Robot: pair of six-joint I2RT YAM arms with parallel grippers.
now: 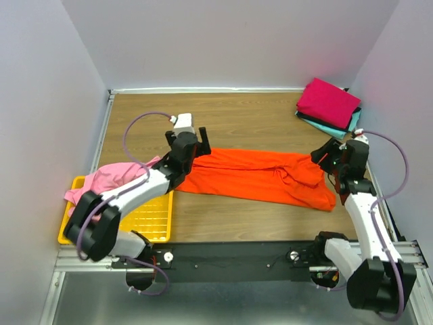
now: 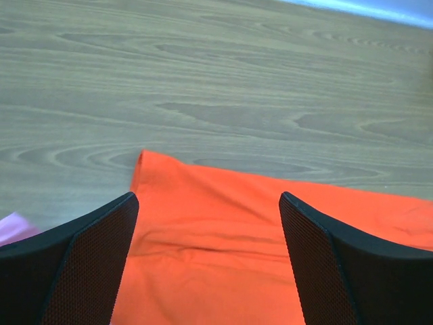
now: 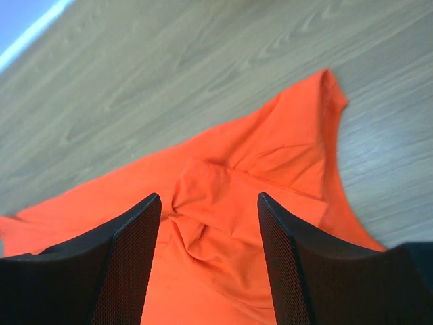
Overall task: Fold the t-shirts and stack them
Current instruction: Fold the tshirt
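The bright orange t-shirt lies flat across the middle of the wooden table, folded into a long band with a rumpled right end. My left gripper is open above its left end; in the left wrist view the cloth shows between the spread fingers. My right gripper is open above the shirt's right end, over a crease. The light pink t-shirt lies bunched at the left, partly under my left arm. A folded stack with the magenta shirt on top sits at the back right, dark and teal edges beneath.
The yellow mesh tray sits at the front left, partly covered by the pink shirt and my left arm. White walls close in the table on three sides. Bare wood lies behind the orange shirt.
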